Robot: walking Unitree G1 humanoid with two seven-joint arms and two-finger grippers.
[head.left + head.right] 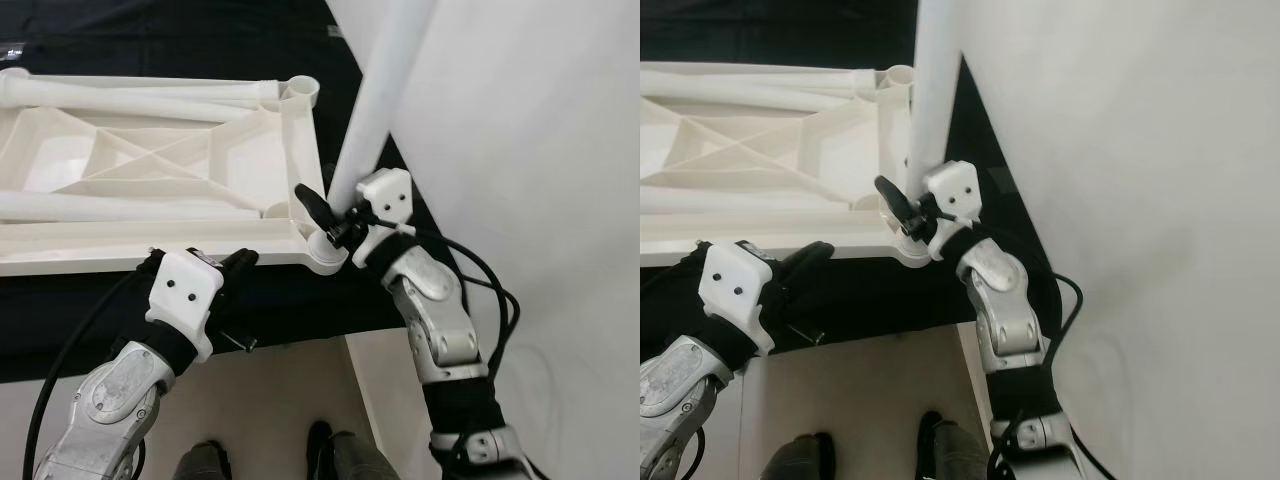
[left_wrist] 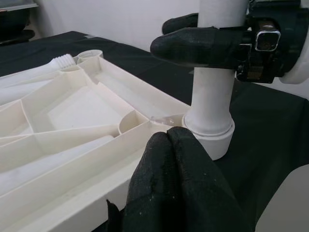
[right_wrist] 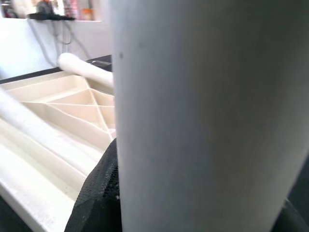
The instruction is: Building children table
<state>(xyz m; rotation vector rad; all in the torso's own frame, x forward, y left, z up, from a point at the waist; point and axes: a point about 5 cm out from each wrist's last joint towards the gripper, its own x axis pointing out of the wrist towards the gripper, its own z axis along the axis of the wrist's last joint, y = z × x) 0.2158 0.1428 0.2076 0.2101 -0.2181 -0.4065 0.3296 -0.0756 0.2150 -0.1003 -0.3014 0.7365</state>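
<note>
**Fingers clamped on leg at near right socket**

Right fingers (image 1: pixel 322 215) are closed around the upright leg (image 1: pixel 375 110), seated in the near right socket (image 1: pixel 326 254) of the overturned tabletop (image 1: pixel 150 180). Left fingers (image 2: pixel 178 183), pressed together and empty, are rested at its near edge on the dark surface (image 1: pixel 300 300).

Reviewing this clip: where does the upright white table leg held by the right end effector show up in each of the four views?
Left eye view: table leg, upper centre-right, slanting down into the corner socket.
Right eye view: table leg, upper centre, nearly vertical.
Left wrist view: table leg, upper right, seated in the socket.
Right wrist view: table leg, blurred, across most of the frame.
Shared landmark: the right end effector clamped on it.
</note>
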